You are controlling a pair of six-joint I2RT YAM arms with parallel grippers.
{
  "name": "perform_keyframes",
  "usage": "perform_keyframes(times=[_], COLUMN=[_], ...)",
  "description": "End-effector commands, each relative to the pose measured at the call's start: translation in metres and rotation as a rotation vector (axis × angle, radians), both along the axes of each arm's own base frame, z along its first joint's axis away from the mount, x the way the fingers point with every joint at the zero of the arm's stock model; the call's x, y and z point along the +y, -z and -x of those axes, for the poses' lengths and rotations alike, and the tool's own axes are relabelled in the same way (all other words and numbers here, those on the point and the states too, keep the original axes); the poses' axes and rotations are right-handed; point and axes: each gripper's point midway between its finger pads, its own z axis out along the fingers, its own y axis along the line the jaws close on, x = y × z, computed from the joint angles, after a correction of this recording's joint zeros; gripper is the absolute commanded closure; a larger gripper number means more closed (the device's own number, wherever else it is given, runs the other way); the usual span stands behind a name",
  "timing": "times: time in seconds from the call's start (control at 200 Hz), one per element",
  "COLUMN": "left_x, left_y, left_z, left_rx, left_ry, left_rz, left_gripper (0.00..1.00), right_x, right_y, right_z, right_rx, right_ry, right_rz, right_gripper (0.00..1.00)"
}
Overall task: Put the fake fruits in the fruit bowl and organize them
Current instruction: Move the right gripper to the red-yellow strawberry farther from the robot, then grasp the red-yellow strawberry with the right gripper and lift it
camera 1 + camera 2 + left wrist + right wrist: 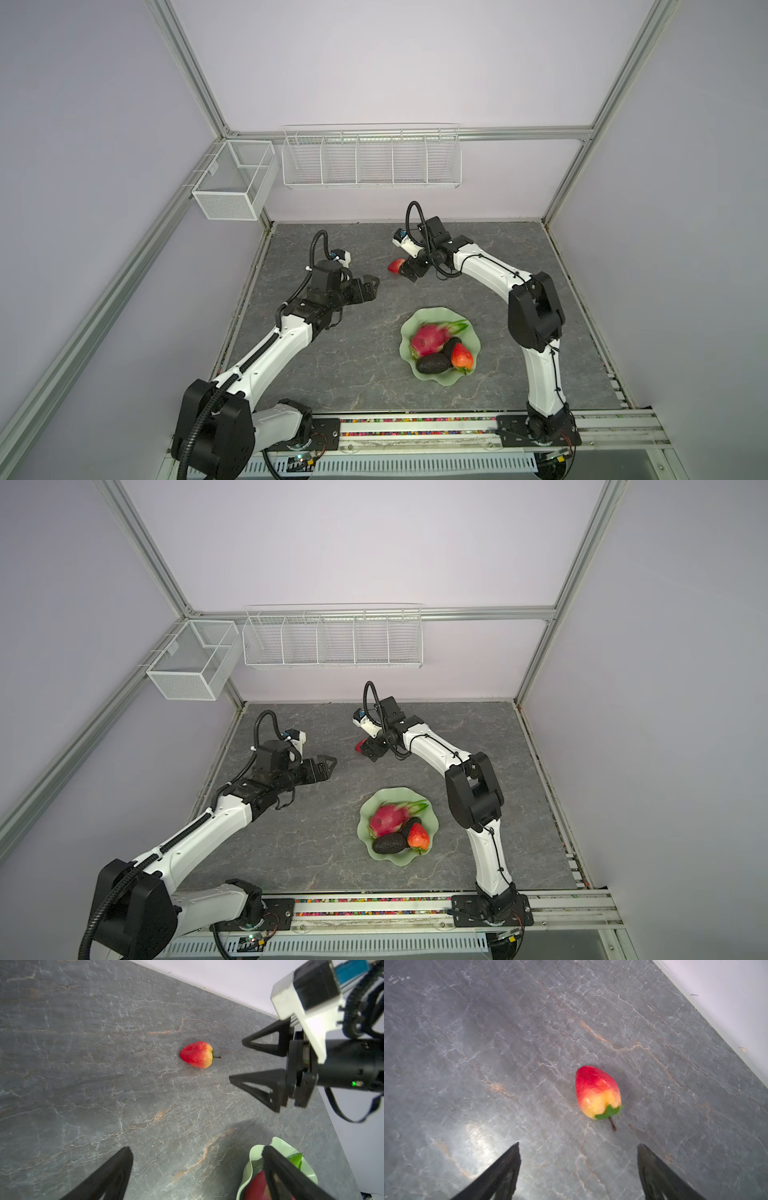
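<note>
Nearest, right of centre, the fruit bowl (432, 380) holds the dragon fruit (428, 338), both avocados (433, 363) and one strawberry (462, 357). Mid-table on the left, the left gripper (375, 286) hovers, fingers spread, empty. Farther back, the second strawberry (598, 1092) lies on the table (332, 353), with the right gripper (578, 1144) just beside it, fingers wide apart, not touching.

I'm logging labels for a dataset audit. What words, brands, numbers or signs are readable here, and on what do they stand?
No text can be read in any view.
The small tag on the mesh basket: too small to read.
The blue panel on the right arm's wrist camera: blurred, nothing legible.
</note>
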Motion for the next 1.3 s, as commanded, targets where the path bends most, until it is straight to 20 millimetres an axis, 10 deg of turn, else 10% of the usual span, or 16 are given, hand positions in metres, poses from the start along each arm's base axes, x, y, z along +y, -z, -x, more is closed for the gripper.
perform_keyframes(times=[0.0,0.64,1.295], left_x=[-0.002,0.001,-0.003], left_y=[-0.002,0.021,0.036], left_z=[0.003,0.008,0.005], left_rx=[0.009,0.053,0.089], left_ry=[-0.006,-0.013,-0.014], left_rz=[0.046,0.029,0.047], left_gripper=[0.04,0.04,0.04], right_x=[0.011,0.031,0.027], right_y=[-0.017,0.05,0.076], right_z=[-0.013,-0.048,-0.031], right_rx=[-0.057,0.014,0.143], right_ry=[-0.115,-0.115,-0.151], right_rz=[-0.115,-0.138,-0.017], right_gripper=[0.11,0.12,0.08])
